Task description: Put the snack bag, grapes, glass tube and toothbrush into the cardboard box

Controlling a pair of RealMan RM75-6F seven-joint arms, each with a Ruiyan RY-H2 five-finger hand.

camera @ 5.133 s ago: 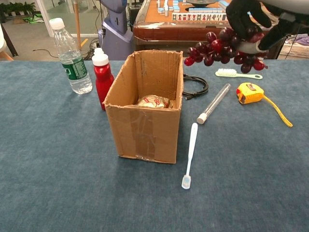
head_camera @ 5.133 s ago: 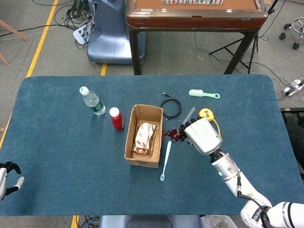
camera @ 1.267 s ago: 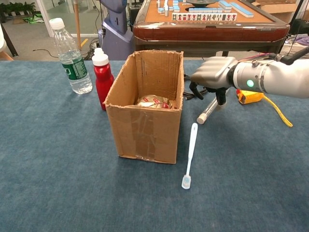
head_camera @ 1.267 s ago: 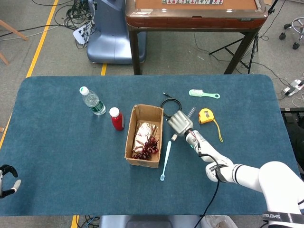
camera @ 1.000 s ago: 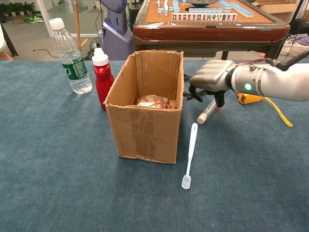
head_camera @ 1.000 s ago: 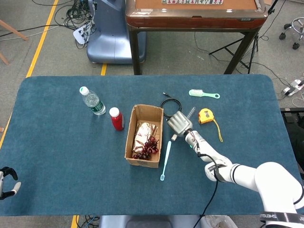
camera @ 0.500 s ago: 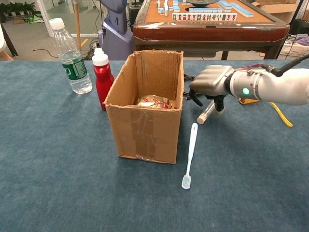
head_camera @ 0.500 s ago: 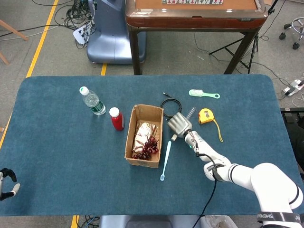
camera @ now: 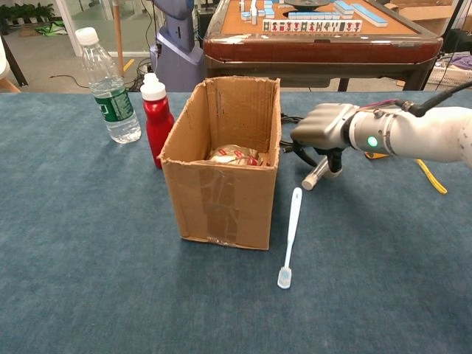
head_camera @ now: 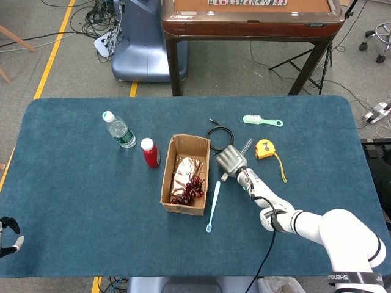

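Your right hand (camera: 322,130) is down over the glass tube (camera: 316,175), just right of the cardboard box (camera: 221,192).
Fingers curled around the tube's middle; can't tell if they actually grip it. Your left hand (head_camera: 7,235) sits at the lower left frame edge, state unclear. Open cloth lies right of and in front of the box; the toothbrush (camera: 290,234) lies along its right side. Clear tube, white cap toward the toothbrush. Snack bag (head_camera: 184,171) and grapes (head_camera: 192,190) are in the box. Blue cloth table (head_camera: 73,201), grey floor behind.
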